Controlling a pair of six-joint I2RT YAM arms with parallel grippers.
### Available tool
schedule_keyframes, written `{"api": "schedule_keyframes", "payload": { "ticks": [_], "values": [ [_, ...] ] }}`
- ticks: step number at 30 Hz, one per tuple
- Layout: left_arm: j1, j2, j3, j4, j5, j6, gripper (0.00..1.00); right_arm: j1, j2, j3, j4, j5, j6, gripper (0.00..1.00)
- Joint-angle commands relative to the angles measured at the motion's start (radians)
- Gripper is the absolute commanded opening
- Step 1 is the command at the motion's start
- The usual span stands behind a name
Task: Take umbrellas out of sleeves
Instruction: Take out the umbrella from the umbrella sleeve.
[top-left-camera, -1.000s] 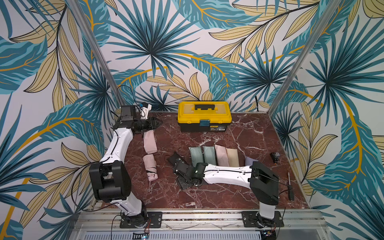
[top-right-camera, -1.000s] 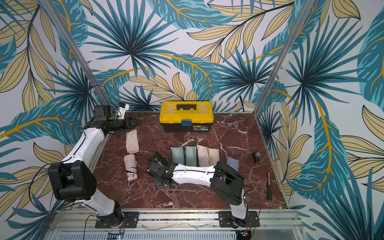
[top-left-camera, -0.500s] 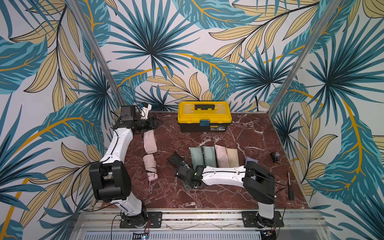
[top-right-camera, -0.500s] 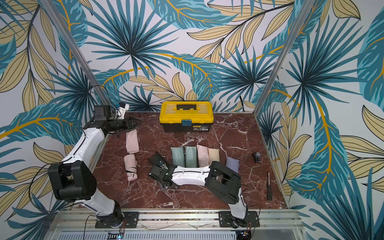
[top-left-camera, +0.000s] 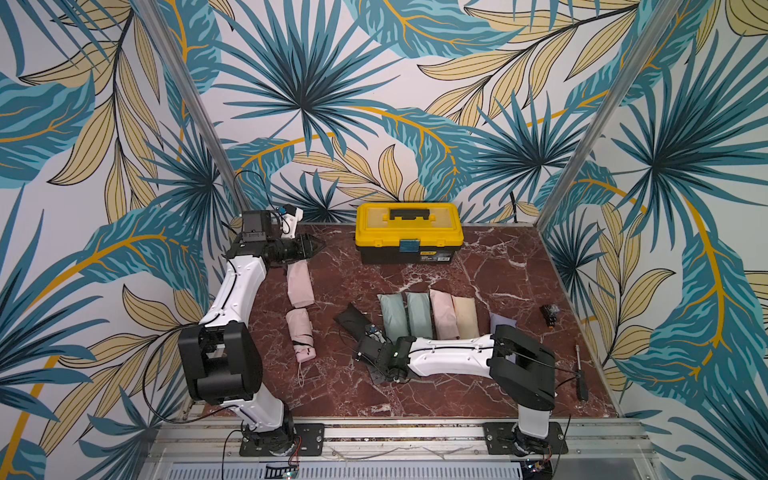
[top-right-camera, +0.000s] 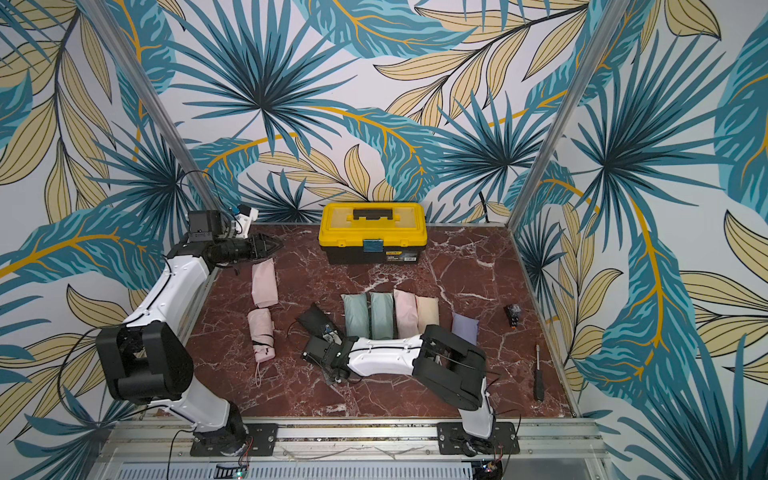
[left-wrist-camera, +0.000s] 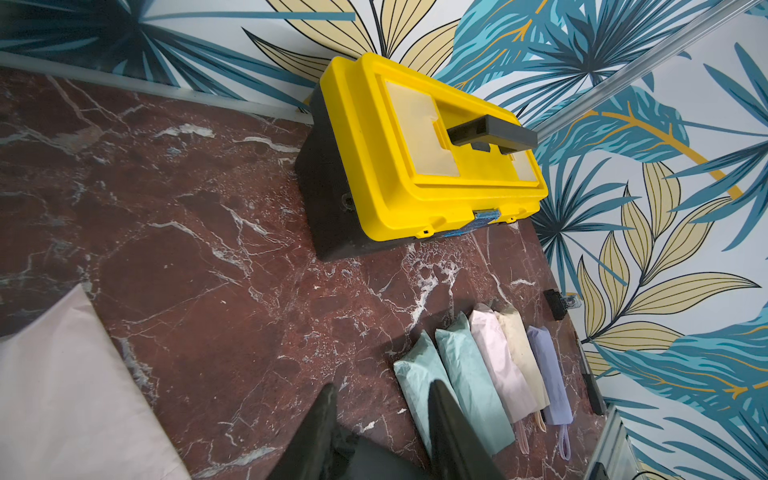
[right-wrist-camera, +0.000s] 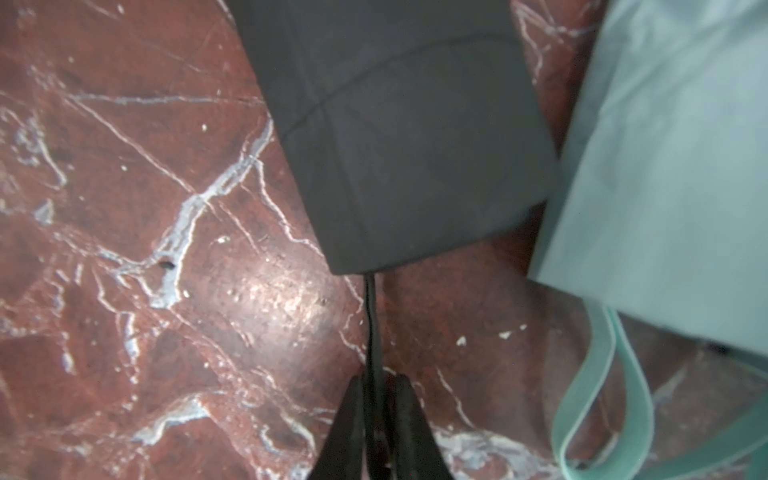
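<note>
Reaching low across table (right-wrist-camera: 124, 249), right pincer (right-wrist-camera: 376, 419) clamps black strap (right-wrist-camera: 372, 316).

Yellow-lidded toolbox (top-left-camera: 409, 232), screwdriver (top-left-camera: 580, 374), red marble tabletop (top-left-camera: 498, 270), leaf-print walls (top-left-camera: 374, 104)

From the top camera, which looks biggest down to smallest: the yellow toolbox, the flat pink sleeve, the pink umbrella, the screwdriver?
1. yellow toolbox, clearly biggest.
2. pink sleeve and pink umbrella: they look about alike, so I won't rank them.
3. screwdriver: long but very thin, smallest.
</note>
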Motion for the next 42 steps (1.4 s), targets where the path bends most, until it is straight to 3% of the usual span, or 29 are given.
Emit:
{"api": "schedule_keyframes", "payload": {
  "ticks": [1,4,11,15,19,26,30,34,42],
  "values": [
    [-0.024,0.002,-0.024,0.016,-0.049,0.033,0.38,0.013,0.028,-0.051,-0.054,-0.035,0.022,0.06],
    [-0.084,-0.008,-0.035,-0.027,-0.173,0.139,0.39,0.012,0.023,-0.044,-0.057,-0.038,0.005,0.0],
    [-0.325,0.034,0.012,-0.317,-0.571,0.518,0.39,0.007,-0.014,-0.07,-0.025,-0.048,-0.004,0.0],
    [-0.403,0.001,-0.062,-0.341,-0.722,0.55,0.39,0.001,-0.037,-0.091,0.012,-0.091,-0.009,0.01],
    [-0.404,-0.058,-0.112,-0.373,-0.653,0.445,0.39,0.0,-0.048,-0.122,0.056,-0.113,-0.003,0.0],
    [-0.396,-0.12,-0.285,-0.243,-0.45,-0.02,0.35,-0.002,-0.051,-0.154,0.101,-0.128,-0.001,0.0],
    [-0.389,-0.213,-0.423,-0.124,-0.422,-0.126,0.36,-0.007,-0.055,-0.154,0.098,-0.131,-0.007,0.0],
    [-0.369,-0.334,-0.533,-0.032,-0.445,-0.215,0.44,-0.009,-0.056,-0.153,0.097,-0.136,-0.014,0.0],
    [-0.31,-0.349,-0.662,0.079,-0.506,-0.642,0.4,-0.01,-0.047,-0.146,0.109,-0.141,-0.007,0.0]
  ]
}}
